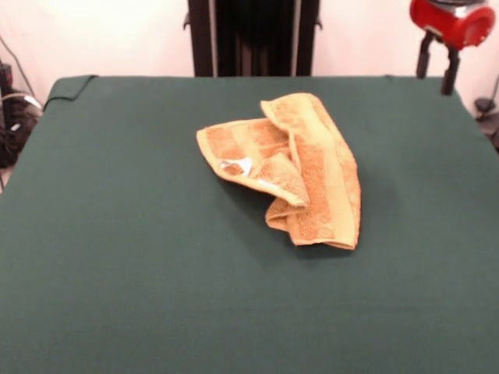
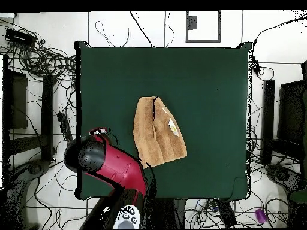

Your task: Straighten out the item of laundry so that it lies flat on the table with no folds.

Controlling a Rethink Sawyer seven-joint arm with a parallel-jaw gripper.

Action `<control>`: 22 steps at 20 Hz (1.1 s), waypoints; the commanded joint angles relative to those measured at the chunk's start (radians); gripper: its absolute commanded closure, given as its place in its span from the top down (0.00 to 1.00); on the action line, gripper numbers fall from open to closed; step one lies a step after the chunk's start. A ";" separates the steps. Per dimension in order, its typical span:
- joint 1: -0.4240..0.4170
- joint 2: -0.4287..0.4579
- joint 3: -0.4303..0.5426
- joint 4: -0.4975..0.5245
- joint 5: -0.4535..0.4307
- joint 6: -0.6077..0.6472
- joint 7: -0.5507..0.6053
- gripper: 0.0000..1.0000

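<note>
Towel (image 1: pixel 292 167): crumpled mid-table (image 1: pixel 117 257), folded over itself; long axis runs near to far, white label (image 1: pixel 240 166) showing.
Gripper (image 1: pixel 437 68): raised over a far corner, holding nothing; fingers (image 1: pixel 450 72) seemingly apart.
Surroundings: cables (image 2: pixel 36 60) beside the table.

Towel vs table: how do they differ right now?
The towel is orange-tan terry; the table is covered in dark green cloth. The towel is small, the table far larger. The towel lies crumpled with folded-over layers, the table cloth smooth and flat. The claw hangs apart at the table's edge, touching neither.
</note>
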 commanded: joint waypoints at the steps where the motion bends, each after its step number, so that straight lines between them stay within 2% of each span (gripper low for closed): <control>1: -0.112 0.011 0.063 0.023 0.017 -0.116 0.124 1.00; 9: -0.182 -0.007 0.077 0.061 -0.066 -0.152 0.075 1.00; 17: -0.229 0.012 0.106 0.066 -0.118 -0.192 0.093 1.00; 22: -0.219 0.037 0.100 0.045 -0.133 -0.192 0.112 1.00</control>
